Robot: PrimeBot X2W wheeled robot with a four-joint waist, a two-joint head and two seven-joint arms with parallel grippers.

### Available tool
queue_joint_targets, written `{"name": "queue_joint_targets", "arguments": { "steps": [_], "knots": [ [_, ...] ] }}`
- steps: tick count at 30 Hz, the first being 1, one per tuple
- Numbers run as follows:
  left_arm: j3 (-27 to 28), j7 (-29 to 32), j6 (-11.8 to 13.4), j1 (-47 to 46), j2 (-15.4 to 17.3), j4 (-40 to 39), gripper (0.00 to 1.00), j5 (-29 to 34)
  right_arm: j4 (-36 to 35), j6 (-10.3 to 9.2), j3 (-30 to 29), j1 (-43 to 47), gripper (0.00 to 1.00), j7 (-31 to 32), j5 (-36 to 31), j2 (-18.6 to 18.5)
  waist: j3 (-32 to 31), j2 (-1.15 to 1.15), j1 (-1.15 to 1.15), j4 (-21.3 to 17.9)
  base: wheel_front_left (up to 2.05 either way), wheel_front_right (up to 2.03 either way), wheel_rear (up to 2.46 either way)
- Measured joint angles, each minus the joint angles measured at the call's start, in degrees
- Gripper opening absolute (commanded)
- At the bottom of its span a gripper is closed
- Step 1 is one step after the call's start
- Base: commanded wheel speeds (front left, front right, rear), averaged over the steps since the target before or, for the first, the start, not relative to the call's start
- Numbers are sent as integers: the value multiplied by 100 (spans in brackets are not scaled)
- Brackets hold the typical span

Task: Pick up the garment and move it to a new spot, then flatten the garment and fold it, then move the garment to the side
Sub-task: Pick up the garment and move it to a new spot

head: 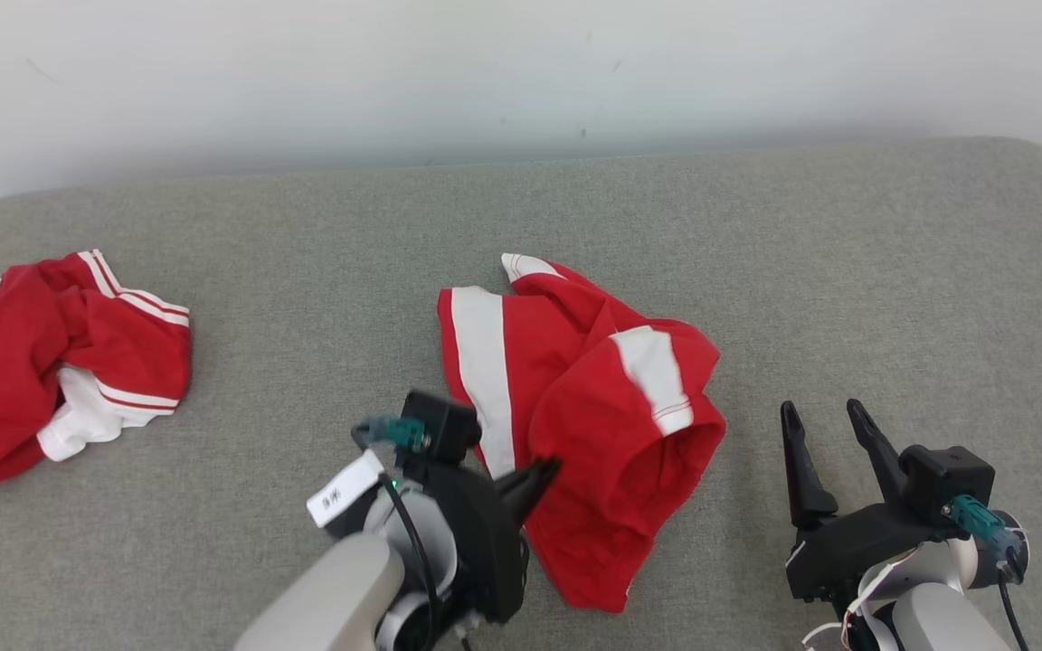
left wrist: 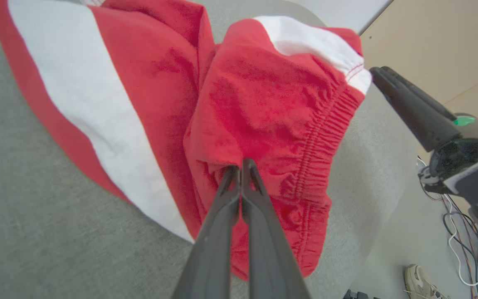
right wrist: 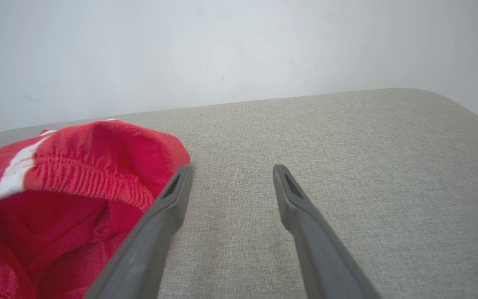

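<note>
The garment is a pair of red shorts with white side stripes, lying crumpled in the middle of the grey padded surface. My left gripper is shut at its near left edge. In the left wrist view the fingertips pinch a puckered fold of the red garment beside the elastic waistband. My right gripper stands open to the right of the shorts, with nothing between its fingers. The waistband of the garment lies just left of its left finger.
A second red and white garment lies bunched at the far left of the surface. A pale wall runs behind. The surface's rounded edge is at the right, with floor, cables and a shoe beyond it.
</note>
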Motion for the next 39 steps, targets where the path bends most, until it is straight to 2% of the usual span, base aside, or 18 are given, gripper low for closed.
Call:
{"name": "queue_joint_targets", "arguments": {
  "steps": [6,12,13,14,15,24,29,34,39],
  "knots": [
    [-179,-115,43,510,-111,635,0,0,37,24,31,-37,100,-3,0,0,-49,0,0,28,0,0,0],
    [-252,-320,43,615,-196,857,0,-52,59,40,44,-31,100,-7,-1,-21,-112,0,0,44,0,0,0],
    [-244,-365,44,605,-200,879,22,-52,66,40,43,-31,100,-7,-1,-21,-122,0,0,49,0,0,0],
    [-226,-417,48,585,-201,892,48,-52,76,40,47,-30,100,-7,-1,-22,-135,1,0,56,0,0,0],
    [-187,-487,94,559,-201,891,100,-52,75,42,60,-30,100,-7,-1,-19,-148,0,0,62,0,0,0],
    [198,-1214,331,417,-202,714,100,8,131,90,78,44,100,-51,13,15,-297,0,0,122,0,0,0],
    [667,-1995,650,597,-90,258,100,-42,181,93,96,204,100,-62,76,42,-432,0,-1,183,0,0,0],
    [705,-2577,1040,979,192,57,100,345,129,98,110,236,100,-99,110,67,-481,1,-1,235,0,0,0],
    [766,-2614,1163,1262,330,-147,100,602,82,99,104,366,100,-105,143,67,-492,1,0,309,0,0,0]
  ]
}}
